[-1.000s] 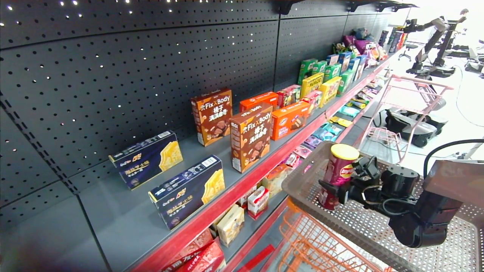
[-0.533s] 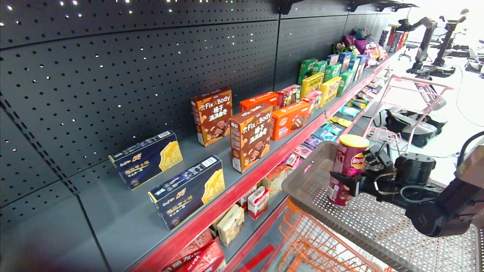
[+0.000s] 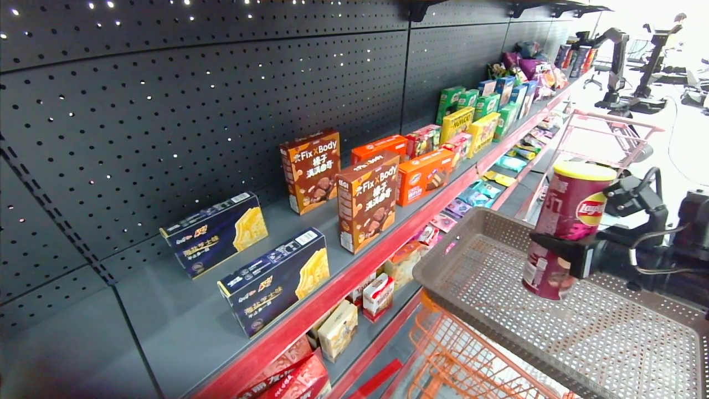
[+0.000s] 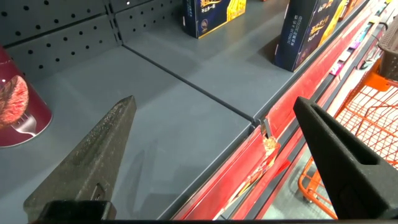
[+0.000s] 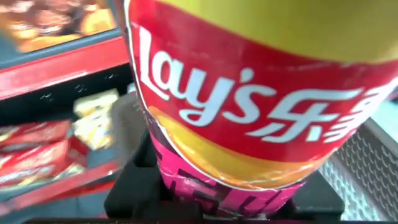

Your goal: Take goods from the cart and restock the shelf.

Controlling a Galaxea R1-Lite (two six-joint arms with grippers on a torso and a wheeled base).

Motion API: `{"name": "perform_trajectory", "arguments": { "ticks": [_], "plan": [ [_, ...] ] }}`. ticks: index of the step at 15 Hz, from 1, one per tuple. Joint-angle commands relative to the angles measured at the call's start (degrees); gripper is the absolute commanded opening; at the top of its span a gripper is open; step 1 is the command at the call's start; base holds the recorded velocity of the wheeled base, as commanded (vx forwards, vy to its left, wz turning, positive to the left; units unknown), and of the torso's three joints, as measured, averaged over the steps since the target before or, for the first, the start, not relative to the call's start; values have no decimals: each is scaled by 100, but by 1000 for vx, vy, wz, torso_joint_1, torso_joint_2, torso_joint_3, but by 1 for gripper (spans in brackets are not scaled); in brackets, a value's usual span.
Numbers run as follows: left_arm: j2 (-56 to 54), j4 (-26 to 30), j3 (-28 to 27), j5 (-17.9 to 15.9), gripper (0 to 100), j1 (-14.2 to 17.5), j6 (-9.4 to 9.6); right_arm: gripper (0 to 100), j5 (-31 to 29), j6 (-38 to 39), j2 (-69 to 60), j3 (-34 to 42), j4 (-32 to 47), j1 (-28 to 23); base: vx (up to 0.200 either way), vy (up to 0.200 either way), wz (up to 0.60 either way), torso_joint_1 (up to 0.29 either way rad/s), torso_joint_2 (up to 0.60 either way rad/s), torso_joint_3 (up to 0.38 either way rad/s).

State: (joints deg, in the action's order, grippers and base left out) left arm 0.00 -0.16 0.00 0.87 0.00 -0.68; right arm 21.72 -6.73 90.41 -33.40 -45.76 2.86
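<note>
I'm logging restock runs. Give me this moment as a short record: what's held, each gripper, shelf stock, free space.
held: can, near upright
right gripper: fingers shut on can, over the cart tray
left gripper: fingers open, empty, above bare shelf
shelf stock: blue boxes, then brown boxes, orange boxes farther along
free space: grey shelf on the near side of the blue boxes
stage: can not yet on shelf

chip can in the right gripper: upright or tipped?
Upright, leaning slightly: the maroon cylindrical chip can has its yellow lid on top, base down, clamped low on its body by the right gripper.
</note>
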Motion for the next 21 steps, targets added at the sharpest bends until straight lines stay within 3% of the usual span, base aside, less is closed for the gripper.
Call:
{"name": "perform_trajectory", "arguments": {
  "ticks": [1, 2, 11, 21],
  "plan": [
    [9, -2, 0, 1, 100, 0, -2, 0, -28, -74, -2422, 194, 1852, -339, 0, 0, 0, 0, 0, 0],
    [9, -2, 0, 1, 100, 0, -2, 0, -28, -426, -3038, 255, 2511, -700, 0, 0, 0, 0, 0, 0],
    [9, -2, 0, 1, 100, 0, -2, 0, -388, -1226, -4699, 1697, 2546, -963, 0, 0, 0, 0, 0, 0],
    [9, -2, 0, 1, 100, 0, -2, 0, -388, -1208, -4681, 1802, 2441, -1201, 0, 0, 600, 2, -1, 3]
  ]
}}
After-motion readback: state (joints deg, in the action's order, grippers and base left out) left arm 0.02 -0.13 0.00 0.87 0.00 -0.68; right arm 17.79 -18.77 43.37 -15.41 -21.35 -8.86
